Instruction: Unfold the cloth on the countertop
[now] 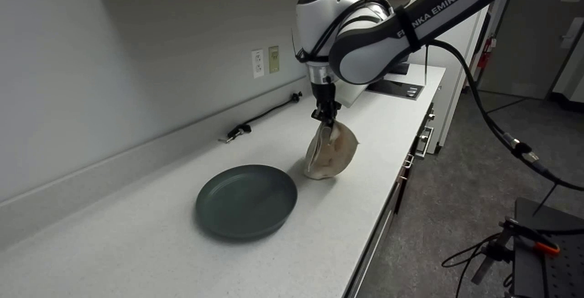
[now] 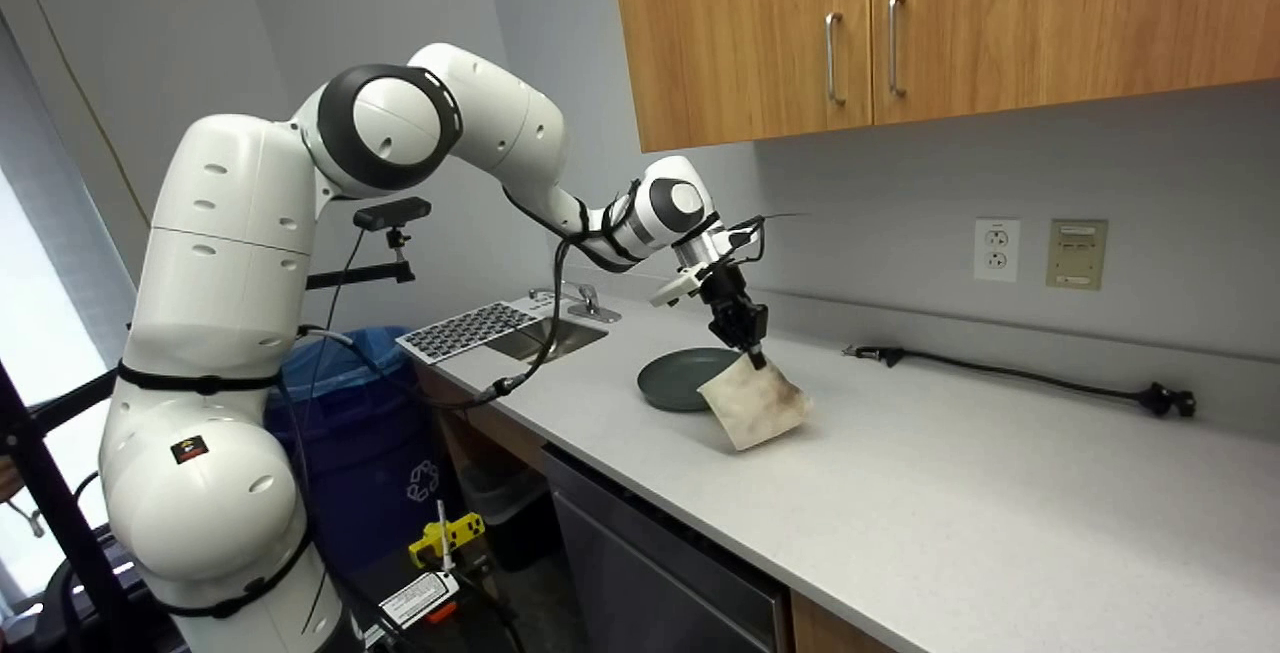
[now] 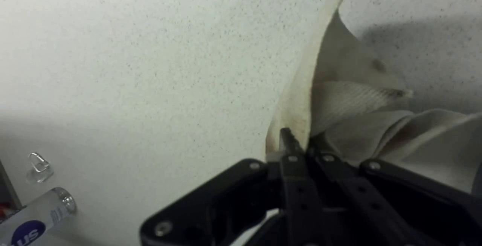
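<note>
At the left a smooth matte grey wall (image 1: 68, 83) rises behind the pale, finely speckled countertop (image 1: 159, 252), where a round, dark grey-green plate (image 1: 246, 202) with a raised rim lies. Near the wall runs a slim black cable (image 1: 269, 112). Next comes the black gripper (image 1: 329, 126), its jaws pinched on the cloth (image 1: 336, 155), which hangs over the countertop just beside the plate: thin beige fabric with brownish blotches, bowed to a soft half-round in an exterior view, woven ribbing and loose folds showing in the wrist view. Whether its lower edge touches the countertop I cannot tell. Farther right come the white casing of the arm (image 1: 378, 60), a flat, dark panel (image 1: 392, 89) and the mottled grey floor (image 1: 438, 197).
</note>
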